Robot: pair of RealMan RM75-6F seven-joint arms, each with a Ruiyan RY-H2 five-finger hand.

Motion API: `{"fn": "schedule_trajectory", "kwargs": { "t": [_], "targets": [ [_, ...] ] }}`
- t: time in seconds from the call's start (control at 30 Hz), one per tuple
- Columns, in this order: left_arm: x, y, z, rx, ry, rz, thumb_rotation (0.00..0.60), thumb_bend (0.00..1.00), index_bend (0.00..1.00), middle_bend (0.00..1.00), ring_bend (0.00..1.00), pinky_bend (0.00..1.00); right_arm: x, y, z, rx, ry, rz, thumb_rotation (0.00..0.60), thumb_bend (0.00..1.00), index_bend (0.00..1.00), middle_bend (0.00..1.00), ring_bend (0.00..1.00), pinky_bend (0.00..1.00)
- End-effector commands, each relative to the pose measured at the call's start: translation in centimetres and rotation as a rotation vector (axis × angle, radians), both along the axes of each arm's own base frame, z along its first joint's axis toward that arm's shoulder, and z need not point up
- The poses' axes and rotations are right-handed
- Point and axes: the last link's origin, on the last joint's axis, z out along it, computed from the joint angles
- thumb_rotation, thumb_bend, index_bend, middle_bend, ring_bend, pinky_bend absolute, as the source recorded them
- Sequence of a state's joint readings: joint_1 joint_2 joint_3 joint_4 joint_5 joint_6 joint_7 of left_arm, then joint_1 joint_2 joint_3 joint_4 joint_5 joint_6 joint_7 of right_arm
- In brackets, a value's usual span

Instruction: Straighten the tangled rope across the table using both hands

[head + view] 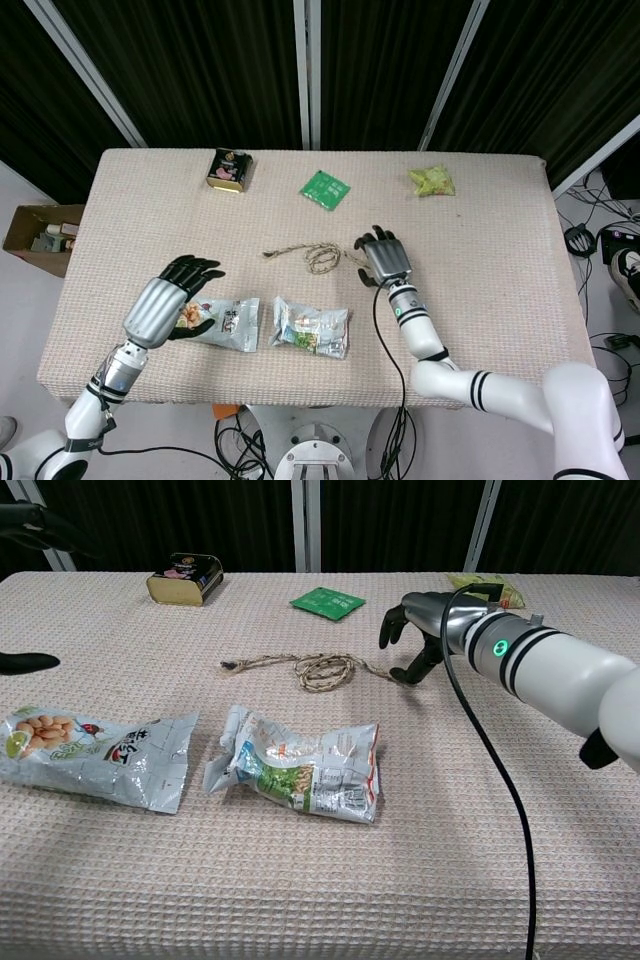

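The tan rope (315,257) lies near the middle of the table, a tangled loop with one tail running left and another right; in the chest view the rope (320,668) shows the same coil. My right hand (383,258) hovers at the rope's right end with its fingers apart and curved. In the chest view the right hand (415,635) has its thumb tip down beside that end, holding nothing. My left hand (170,305) is spread above a snack bag, far left of the rope. Only its dark fingertips (25,661) reach the chest view.
Two snack bags (225,323) (311,327) lie in front of the rope. A tin (229,168), a green packet (325,189) and a green bag (432,181) sit along the far edge. A cardboard box (40,235) stands on the floor at left.
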State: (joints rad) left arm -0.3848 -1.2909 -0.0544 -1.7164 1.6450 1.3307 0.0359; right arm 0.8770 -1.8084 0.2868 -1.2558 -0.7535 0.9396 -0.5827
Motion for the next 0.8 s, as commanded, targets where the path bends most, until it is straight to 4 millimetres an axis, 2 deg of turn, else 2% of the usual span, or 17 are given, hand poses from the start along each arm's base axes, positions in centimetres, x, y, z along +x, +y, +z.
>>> {"fn": "schedule_trajectory", "kwargs": {
  "t": [0.03, 0.27, 0.57, 0.8],
  "targets": [
    [-0.3, 0.0, 0.0, 0.001, -0.001, 0.008, 0.600, 0.20, 0.24, 0.18, 0.15, 0.15, 0.7, -0.5, -1.3, 0.008, 0.015, -0.005, 0.600, 0.35, 0.38, 0.27, 0.06, 0.21],
    [-1.0, 0.0, 0.1, 0.004, -0.004, 0.027, 0.600, 0.20, 0.24, 0.18, 0.15, 0.15, 0.9, -1.2, -2.5, 0.001, 0.030, -0.015, 0.600, 0.35, 0.44, 0.28, 0.06, 0.21],
    [-1.3, 0.0, 0.1, 0.002, -0.006, 0.034, 0.600, 0.20, 0.24, 0.18, 0.15, 0.15, 0.8, -1.6, -3.3, -0.002, 0.039, -0.021, 0.600, 0.36, 0.45, 0.29, 0.06, 0.21],
    [-1.5, -0.1, 0.1, 0.004, -0.008, 0.038, 0.600, 0.20, 0.24, 0.18, 0.15, 0.15, 0.5, -1.8, -3.5, -0.018, 0.035, -0.027, 0.600, 0.38, 0.51, 0.30, 0.06, 0.21]
  ]
}}
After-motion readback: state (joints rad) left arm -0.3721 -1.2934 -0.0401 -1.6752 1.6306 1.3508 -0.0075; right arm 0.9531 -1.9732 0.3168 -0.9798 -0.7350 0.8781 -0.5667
